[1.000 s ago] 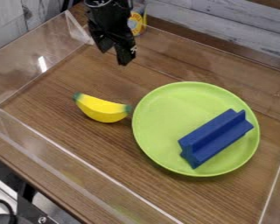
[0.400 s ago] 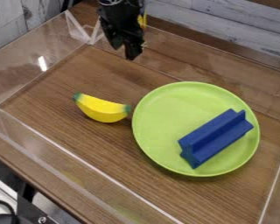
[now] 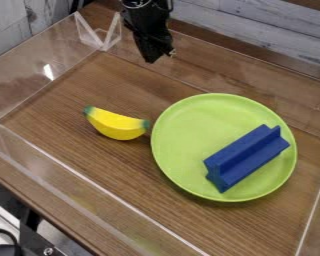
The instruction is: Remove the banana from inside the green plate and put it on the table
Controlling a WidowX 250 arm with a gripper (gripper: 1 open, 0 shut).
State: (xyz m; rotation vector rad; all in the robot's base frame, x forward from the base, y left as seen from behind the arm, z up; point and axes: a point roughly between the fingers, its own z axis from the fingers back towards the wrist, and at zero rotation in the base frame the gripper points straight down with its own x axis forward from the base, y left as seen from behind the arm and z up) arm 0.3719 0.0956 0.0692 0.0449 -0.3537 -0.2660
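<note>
Below the gripper, across the whole view, lies the desk (image 3: 69, 160), a brown wood-grain surface enclosed by clear acrylic walls (image 3: 43, 60) along its edges.

The plate (image 3: 190, 125) is the largest object on it. It is round, lime green, with a shallow rim, and it rests flat on the desk, nearer the camera than the gripper and to the right of it, well apart from it.

The block (image 3: 246, 157) is next in size. It is blue and angular, with a raised ridge along its length. It lies inside the plate, in the right half, farther from the gripper than any other object.

The banana (image 3: 115, 123) is smaller. It is yellow, stubby and curved, with a greenish tip pointing toward the plate. It lies on the bare desk, outside the plate, with the tip just beside the plate's left rim; whether the tip touches the rim cannot be told. It sits nearer the camera than the gripper and slightly to the left of it, well apart from it.

The gripper (image 3: 153, 53) is dark and hangs at the far side of the desk, near the back wall, pointing steeply down. Its fingers are clenched together with nothing between them. It touches neither banana nor plate.
</note>
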